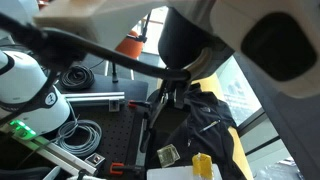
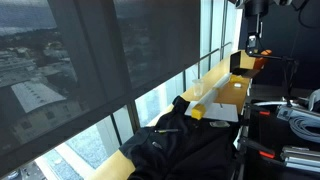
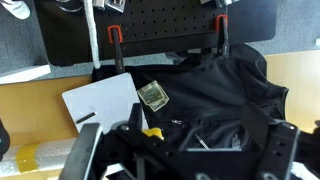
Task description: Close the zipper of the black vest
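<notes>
Vest [image 3: 225, 95], black, is lying crumpled across centre-right of the wrist view on a wooden desk [image 3: 300, 75], top edge by a black pegboard [image 3: 160, 20]. Tool [image 3: 185, 160] is hanging over it at frame bottom w/ fingers [image 3: 85, 155] spread wide, gripping nothing. White sheet [image 3: 100, 100] & small packet [image 3: 152, 95] are sitting left of centre, packet at the vest's edge.

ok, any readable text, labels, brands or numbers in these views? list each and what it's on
None can be read in any view.
Small greenish item next to the white sheet: has a printed pattern, too small and blurred to read.
White sheet: looks blank.
Black vest: no label or logo visible.
Yellow object: no legible marking.
</notes>
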Tool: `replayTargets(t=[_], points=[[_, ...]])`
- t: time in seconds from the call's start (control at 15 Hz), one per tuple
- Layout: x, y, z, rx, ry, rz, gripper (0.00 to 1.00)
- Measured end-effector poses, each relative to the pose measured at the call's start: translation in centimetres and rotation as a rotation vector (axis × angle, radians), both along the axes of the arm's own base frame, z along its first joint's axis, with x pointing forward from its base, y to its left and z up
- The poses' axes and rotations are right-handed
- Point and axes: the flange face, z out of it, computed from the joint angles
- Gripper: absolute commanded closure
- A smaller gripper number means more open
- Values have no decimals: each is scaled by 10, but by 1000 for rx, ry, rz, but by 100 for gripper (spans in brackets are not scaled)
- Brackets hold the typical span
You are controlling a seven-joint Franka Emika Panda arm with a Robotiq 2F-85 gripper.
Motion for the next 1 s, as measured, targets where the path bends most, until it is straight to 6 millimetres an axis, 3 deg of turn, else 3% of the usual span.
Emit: replayTargets(t=[0.6, 1.0], points=[[2, 3, -4, -4, 10, 8, 0], [41, 32, -33, -61, -4, 51, 0]])
